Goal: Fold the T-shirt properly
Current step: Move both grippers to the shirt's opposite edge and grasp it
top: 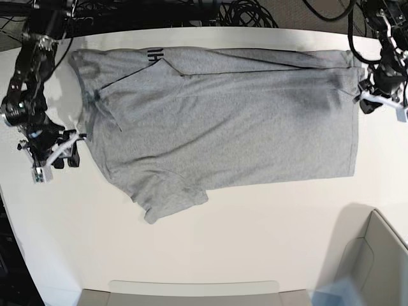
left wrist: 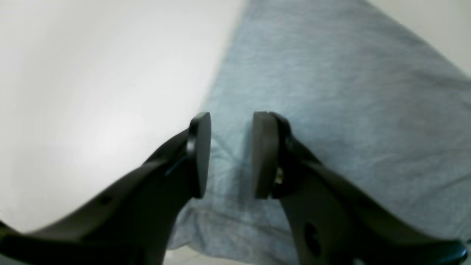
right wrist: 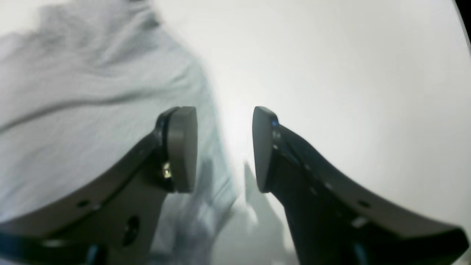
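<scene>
I see the T-shirt point(top: 223, 121) spread flat on the white counter point(top: 210, 242), lying sideways along the far edge. Its hem runs down the right side in the base view, and its collar end sits toward the far left corner. A fold of cloth near the far edge shows a strip of black lettering point(top: 153, 56). One sleeve point(top: 169, 194) juts toward the near edge, left of centre.

Left pincer point(left wrist: 231, 154): open, with a clear gap between the two pads. It holds nothing. In its wrist view it hangs over the shirt's edge, grey cloth showing between and beyond the pads and bare counter to one side. In the base view it sits at the shirt's hem corner by the far right of the counter point(top: 376, 95). The pads are well above the cloth.

Right pincer point(right wrist: 224, 149): open, jaws well parted, nothing between them. In its wrist view one pad stands over the shirt's edge and the other over bare counter. In the base view it sits just beside the collar end, near the left edge of the counter point(top: 54, 153).

A pale bin point(top: 376, 255) stands at the near right corner, and black cables point(top: 242, 13) lie beyond the far edge.
</scene>
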Action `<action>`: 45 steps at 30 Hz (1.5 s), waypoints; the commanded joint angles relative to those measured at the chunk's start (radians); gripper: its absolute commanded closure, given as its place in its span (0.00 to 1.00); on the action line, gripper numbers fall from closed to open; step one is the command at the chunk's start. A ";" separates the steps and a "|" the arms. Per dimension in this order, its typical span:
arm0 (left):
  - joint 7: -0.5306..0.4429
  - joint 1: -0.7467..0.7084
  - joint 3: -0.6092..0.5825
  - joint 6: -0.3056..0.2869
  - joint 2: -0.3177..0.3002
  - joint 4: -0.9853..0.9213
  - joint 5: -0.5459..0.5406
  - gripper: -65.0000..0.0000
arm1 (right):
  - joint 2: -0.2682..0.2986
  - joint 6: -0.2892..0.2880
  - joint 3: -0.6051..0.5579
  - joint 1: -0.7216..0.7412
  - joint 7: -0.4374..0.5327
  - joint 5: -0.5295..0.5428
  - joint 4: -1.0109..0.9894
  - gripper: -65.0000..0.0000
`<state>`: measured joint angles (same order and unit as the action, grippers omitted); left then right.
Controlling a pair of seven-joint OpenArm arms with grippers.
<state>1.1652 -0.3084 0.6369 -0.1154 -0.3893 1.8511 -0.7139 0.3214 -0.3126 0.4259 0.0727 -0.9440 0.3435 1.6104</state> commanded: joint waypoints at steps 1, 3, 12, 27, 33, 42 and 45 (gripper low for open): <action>0.008 0.016 0.010 0.006 -0.018 0.014 -0.003 0.72 | 0.000 0.002 -0.019 0.060 0.026 -0.011 -0.034 0.62; 0.028 0.031 0.010 0.004 -0.018 0.014 -0.003 0.72 | -0.029 0.002 -0.049 0.137 0.052 -0.067 -0.140 0.62; 0.028 0.044 0.010 0.004 -0.018 0.012 -0.003 0.72 | -0.067 0.008 -0.164 0.203 0.201 -0.146 -0.494 0.62; 0.028 0.045 0.010 0.004 -0.018 0.012 -0.003 0.72 | -0.115 0.008 -0.149 -0.182 0.109 -0.143 -0.012 0.62; 0.028 0.045 0.010 0.004 -0.018 0.012 -0.003 0.72 | -0.146 0.008 -0.097 -0.032 0.110 -0.096 0.064 0.62; 0.028 0.045 0.010 0.004 -0.018 0.012 -0.008 0.72 | -0.083 0.008 -0.267 0.413 0.293 -0.099 -0.648 0.62; 0.028 0.045 0.010 0.004 -0.018 0.012 -0.008 0.72 | -0.064 0.008 -0.348 0.508 0.380 -0.093 -0.869 0.62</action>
<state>1.2045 -0.2687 0.6380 -0.1131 -0.3882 1.8484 -0.7116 0.2424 -0.3000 0.0746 0.5430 -0.5938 0.2359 0.7269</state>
